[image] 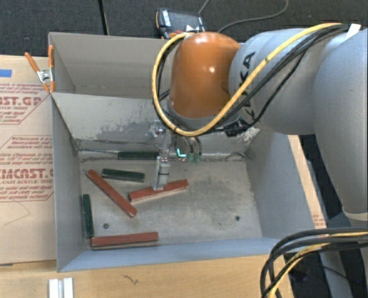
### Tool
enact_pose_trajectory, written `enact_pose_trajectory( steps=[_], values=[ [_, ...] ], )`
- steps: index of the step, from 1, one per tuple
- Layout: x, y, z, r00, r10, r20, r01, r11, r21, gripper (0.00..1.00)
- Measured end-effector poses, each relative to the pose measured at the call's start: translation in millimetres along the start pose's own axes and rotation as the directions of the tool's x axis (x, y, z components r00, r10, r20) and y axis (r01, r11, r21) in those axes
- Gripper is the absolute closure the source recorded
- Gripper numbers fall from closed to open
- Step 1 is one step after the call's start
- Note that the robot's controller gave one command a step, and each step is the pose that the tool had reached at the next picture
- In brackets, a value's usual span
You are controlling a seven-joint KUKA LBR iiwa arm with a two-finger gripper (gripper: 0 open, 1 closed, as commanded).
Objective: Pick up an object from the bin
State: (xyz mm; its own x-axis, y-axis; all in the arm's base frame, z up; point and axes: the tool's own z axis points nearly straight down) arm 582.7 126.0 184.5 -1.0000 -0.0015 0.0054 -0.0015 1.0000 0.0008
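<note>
Red-brown bar (pixel 153 194) lies flat mid-floor in the bin (pixel 221 198), its long axis left to right and rising slightly rightward, with the gripper (pixel 162 181) down over its middle, open or closed I cannot tell, and a dark green bar (pixel 123 175) beyond-left.

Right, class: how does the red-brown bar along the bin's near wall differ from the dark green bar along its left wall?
Colour: the red-brown bar is reddish, the dark green bar almost black. Pose: the red-brown bar follows the near wall, the dark green bar the left wall, roughly at right angles. Size: the red-brown bar looks longer and wider than the dark green bar. Both are straight, flat, and lie clear of the end effector.
</note>
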Motion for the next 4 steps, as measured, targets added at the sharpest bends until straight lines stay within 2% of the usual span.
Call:
enact_pose_trajectory(
  steps=[1, 2, 3, 4],
  values=[
    [9.1, -32.6, 119.7, 1.0, 0.0, -0.002, 0.0, 1.0, 0.001, 0.0],
    [6.4, -31.4, 113.9, 1.0, -0.001, 0.006, 0.001, 1.0, -0.002, 1.0],
    [-0.1, -19.9, -43.0, 0.996, 0.089, 0.016, -0.089, 0.996, -0.004, 1.0],
    [3.9, -80.9, -47.8, 1.0, -0.028, 0.008, 0.028, 1.0, 0.003, 1.0]
  ],
)
